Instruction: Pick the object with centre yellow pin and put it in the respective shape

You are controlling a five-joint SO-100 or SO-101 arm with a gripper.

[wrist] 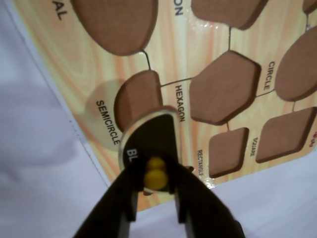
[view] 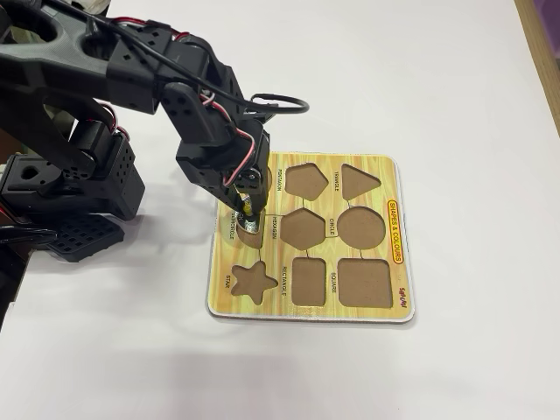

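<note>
Wrist view: the end effector (wrist: 157,186) is clamped on the yellow knob (wrist: 156,173) of the semicircle piece (wrist: 148,136), which sits tilted over the semicircle recess (wrist: 134,96), partly covering it and not yet seated. The recess lies at the board's (view: 398,289) edge nearest the arm in the fixed view, midway along it.

Judgement: to finish well, the piece's straight side should be turned parallel to the recess's straight side, the piece levelled, then lowered until flush before release; a tilted release risks it riding on the rim.

Count: one arm, one end effector, one puzzle board on the white worktop (view: 455,79), one loose piece. The fixed view shows eight recesses; the other seven are empty.
</note>
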